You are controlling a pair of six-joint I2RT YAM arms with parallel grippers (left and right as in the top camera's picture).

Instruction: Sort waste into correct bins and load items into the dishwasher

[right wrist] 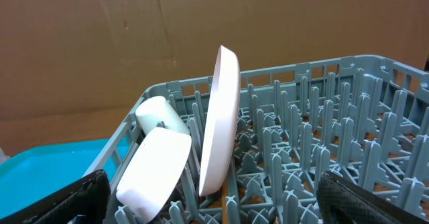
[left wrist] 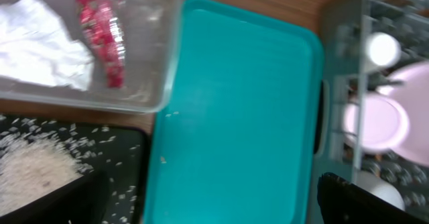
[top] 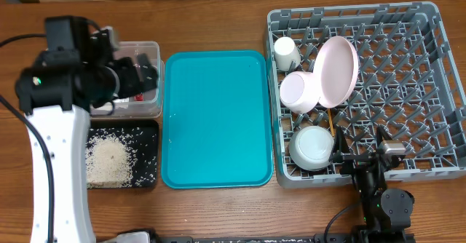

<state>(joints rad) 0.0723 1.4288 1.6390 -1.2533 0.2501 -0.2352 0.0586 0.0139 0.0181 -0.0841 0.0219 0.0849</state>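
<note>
**Wood table, cardboard backdrop: waste in the bins, dishes in the rack**

Brown wooden table [top: 218, 21], cardboard wall [right wrist: 100, 49] behind it.

Left gripper [left wrist: 211, 200]: fingers [left wrist: 60, 204] spread wide, nothing between them but air. It hangs over the clear tub [top: 154, 50].
- Ahead of the fingers, off to the wrist view's left: crumpled white tissue [left wrist: 40, 43] and red wrapper [left wrist: 100, 36], both inside the tub and lying side by side.
- Under the finger at that view's left edge: black tray [top: 149, 152] with a heap of rice [top: 109, 159]; stray grains are scattered over its floor.
- Between the fingers and beyond them: teal tray [top: 215, 119], a few specks on it.

Right gripper [right wrist: 221, 197]: fingers [right wrist: 375, 197] also spread wide, gripping nothing, at the near edge of the grey dish rack [top: 429, 68].
- Straight ahead between the fingers: pink plate [right wrist: 221, 117], standing on edge among the pegs.
- Toward the finger at the view's left: pinkish-white bowl [right wrist: 154, 167] tipped on its side, leaning beside the plate. The cream cup [right wrist: 161, 117] lies just past it.
- Overhead only: grey-white bowl [top: 313, 147] in the rack corner closest to the fingers. Thin wooden chopsticks [top: 330, 121] show between the two bowls, mostly hidden.
</note>
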